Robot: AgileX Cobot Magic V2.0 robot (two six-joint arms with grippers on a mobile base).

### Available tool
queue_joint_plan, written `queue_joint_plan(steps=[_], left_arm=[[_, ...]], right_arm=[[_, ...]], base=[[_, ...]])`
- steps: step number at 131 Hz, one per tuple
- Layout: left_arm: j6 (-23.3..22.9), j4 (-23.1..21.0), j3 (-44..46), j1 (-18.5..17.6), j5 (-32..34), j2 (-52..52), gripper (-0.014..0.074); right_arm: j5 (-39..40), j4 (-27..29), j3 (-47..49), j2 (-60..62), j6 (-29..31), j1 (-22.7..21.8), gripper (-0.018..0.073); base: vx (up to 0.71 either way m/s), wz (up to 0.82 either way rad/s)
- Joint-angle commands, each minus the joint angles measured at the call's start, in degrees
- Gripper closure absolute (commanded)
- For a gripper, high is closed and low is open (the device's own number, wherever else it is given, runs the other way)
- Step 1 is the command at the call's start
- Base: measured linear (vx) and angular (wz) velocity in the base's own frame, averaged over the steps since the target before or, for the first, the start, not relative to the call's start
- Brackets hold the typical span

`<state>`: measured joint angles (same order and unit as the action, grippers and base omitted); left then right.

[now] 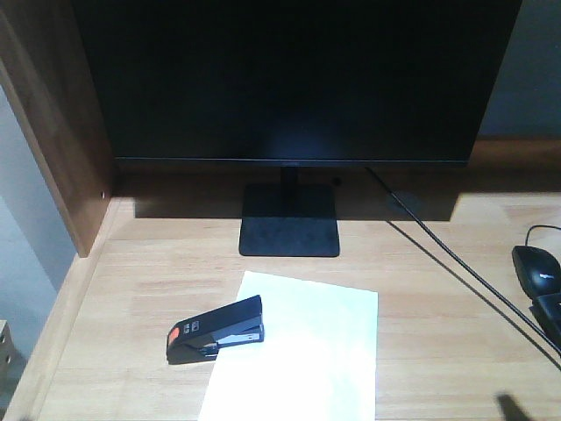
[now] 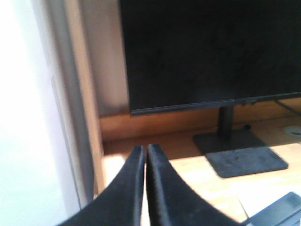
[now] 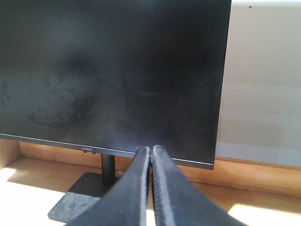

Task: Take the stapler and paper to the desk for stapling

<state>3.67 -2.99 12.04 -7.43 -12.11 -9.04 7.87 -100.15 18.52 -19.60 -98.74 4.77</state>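
Plainly, taking the monitor (image 1: 294, 79) as my landmark:

Stapler (image 1: 216, 329): on the desk (image 1: 131, 289), in front of the monitor's foot (image 1: 289, 232) and to its left; its long axis runs slantwise, orange-red end to the left, the other end lying over the paper's left edge.
Paper (image 1: 307, 360): flat on the desk just before the foot; its near edge is cut off.
Left gripper (image 2: 144, 153): fingers pressed together, holding nothing; the stapler's corner shows low to my right, so this arm is, I judge, the nearer.
Right gripper (image 3: 151, 151): fingers likewise together and empty, aimed at the monitor's lower edge.
Hidden: the right wrist view shows neither stapler nor paper; whether it is one sheet or several I cannot tell.
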Motion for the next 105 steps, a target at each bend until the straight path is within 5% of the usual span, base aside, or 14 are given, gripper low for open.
queue_joint_plan(steps=[1, 43, 105], left_arm=[[-0.6, -1.1, -2.1, 1.5, 5.2, 3.5, 0.0603], [-1.2, -1.1, -14.0, 6.2, 9.5, 10.7, 0.0603], [-1.2, -1.0, -14.0, 6.4, 8.5, 10.7, 0.0603]], right_arm=[[-0.9, -2.8, 1.6, -0.5, 0.6, -0.1, 0.0561], [-0.9, -2.8, 1.6, -0.5, 0.6, -0.1, 0.0561], [-0.9, -2.8, 1.6, -0.5, 0.6, -0.1, 0.0561]], base=[[0.0, 0.0], [0.0, 0.0], [0.0, 0.0]])
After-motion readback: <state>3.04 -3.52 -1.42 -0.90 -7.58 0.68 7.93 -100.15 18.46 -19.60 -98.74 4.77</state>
